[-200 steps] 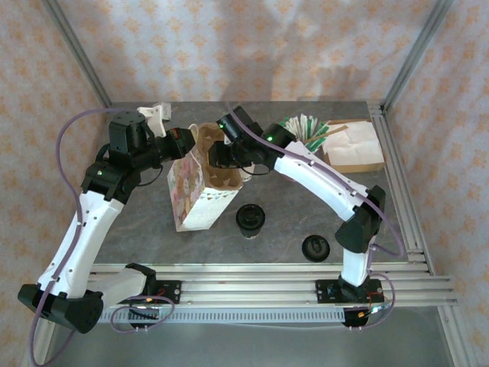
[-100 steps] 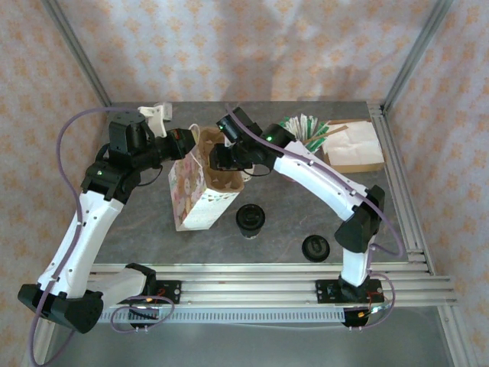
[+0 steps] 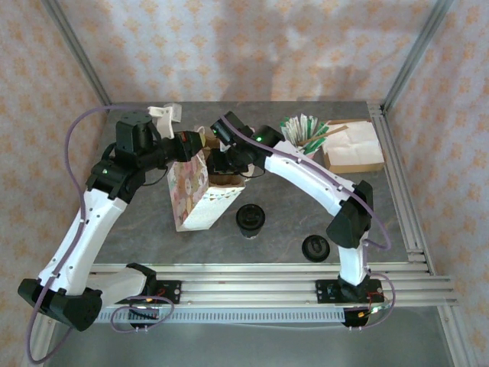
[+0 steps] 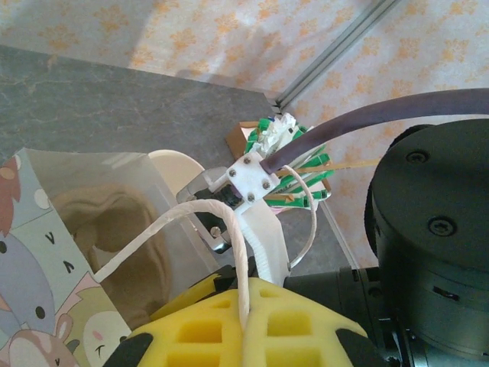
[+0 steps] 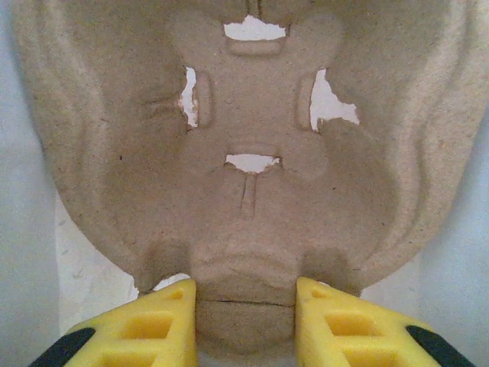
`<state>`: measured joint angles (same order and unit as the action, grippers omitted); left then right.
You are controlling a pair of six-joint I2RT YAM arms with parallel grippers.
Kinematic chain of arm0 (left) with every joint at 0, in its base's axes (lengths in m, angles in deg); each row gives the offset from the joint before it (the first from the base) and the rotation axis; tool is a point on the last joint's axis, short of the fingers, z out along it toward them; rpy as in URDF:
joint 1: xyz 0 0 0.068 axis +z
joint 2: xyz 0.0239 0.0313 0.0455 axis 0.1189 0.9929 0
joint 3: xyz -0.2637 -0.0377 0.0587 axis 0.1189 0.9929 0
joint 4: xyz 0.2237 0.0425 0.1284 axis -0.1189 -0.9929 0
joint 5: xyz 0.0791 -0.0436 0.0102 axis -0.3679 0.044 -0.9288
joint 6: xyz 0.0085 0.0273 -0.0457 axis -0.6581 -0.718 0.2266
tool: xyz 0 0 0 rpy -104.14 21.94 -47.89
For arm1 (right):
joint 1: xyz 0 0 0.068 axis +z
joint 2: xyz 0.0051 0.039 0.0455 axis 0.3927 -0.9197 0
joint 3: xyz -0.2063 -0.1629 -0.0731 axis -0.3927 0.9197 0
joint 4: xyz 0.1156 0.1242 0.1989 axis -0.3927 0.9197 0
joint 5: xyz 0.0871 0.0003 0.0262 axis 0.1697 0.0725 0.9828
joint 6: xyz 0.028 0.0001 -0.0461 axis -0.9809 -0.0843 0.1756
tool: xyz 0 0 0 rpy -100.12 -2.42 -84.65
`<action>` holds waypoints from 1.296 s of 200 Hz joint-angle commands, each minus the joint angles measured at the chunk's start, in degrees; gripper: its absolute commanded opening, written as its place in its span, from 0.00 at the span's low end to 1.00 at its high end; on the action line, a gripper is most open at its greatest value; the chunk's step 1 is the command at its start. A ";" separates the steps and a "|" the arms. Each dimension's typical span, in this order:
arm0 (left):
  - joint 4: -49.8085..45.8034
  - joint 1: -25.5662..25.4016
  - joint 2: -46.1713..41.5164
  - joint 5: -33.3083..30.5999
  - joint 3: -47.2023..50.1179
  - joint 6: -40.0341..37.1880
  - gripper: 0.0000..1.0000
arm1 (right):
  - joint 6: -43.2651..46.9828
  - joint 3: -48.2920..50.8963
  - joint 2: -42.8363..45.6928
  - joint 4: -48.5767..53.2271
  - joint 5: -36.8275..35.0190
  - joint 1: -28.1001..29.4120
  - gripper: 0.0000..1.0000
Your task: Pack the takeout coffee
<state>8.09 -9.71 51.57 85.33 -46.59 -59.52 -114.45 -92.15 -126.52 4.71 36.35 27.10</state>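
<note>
While my right pincer [image 5: 244, 310] clamps the cardboard tray [image 5: 252, 153] inside the bag [image 3: 191, 197] and my left pincer [image 4: 243, 302] pinches its string handle [image 4: 234, 229], the coffee [image 3: 250, 219] stands upright on the surface [image 3: 298, 202] beside the bag, toward my base from the right pincer.

Bag [image 3: 189, 193] white with pastel cartoon animals, its cord handle [image 4: 238, 252] white. Tray [image 5: 252, 176] speckled brown pulp. Fingers [image 5: 157, 325] yellow. Black-lidded tan cup [image 3: 250, 220]; loose lid [image 3: 315, 246] black. Table [image 3: 290, 206] mottled grey. Walls [image 3: 267, 46] peach with orange flowers. Arms [image 3: 84, 229] white with black joints; cable [image 4: 397, 122] purple. Sachets [image 3: 304, 128] green and white
</note>
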 commanded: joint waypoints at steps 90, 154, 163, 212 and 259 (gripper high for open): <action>2.92 -1.61 0.62 1.37 -1.49 -0.68 0.05 | 1.01 0.87 -2.55 -2.26 2.42 0.57 0.30; 2.91 -1.67 0.65 1.37 -1.35 -0.84 0.05 | 1.23 0.60 -2.13 -4.46 0.85 0.59 0.30; 2.86 -1.72 0.62 1.50 -1.32 -1.09 0.05 | 1.75 0.08 -2.15 -4.47 1.04 0.60 0.30; 2.22 -1.73 0.35 1.85 -1.40 -1.89 0.05 | 2.10 -4.83 -3.14 -2.09 2.02 -0.54 0.30; 2.11 -1.71 0.26 2.36 -1.32 -2.32 0.04 | 1.89 -6.88 -5.31 -1.79 4.46 -1.00 0.30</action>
<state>9.56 -10.82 52.18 86.03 -46.65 -60.02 -112.97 -96.11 -129.65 2.11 39.17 26.37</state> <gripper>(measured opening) 0.048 0.302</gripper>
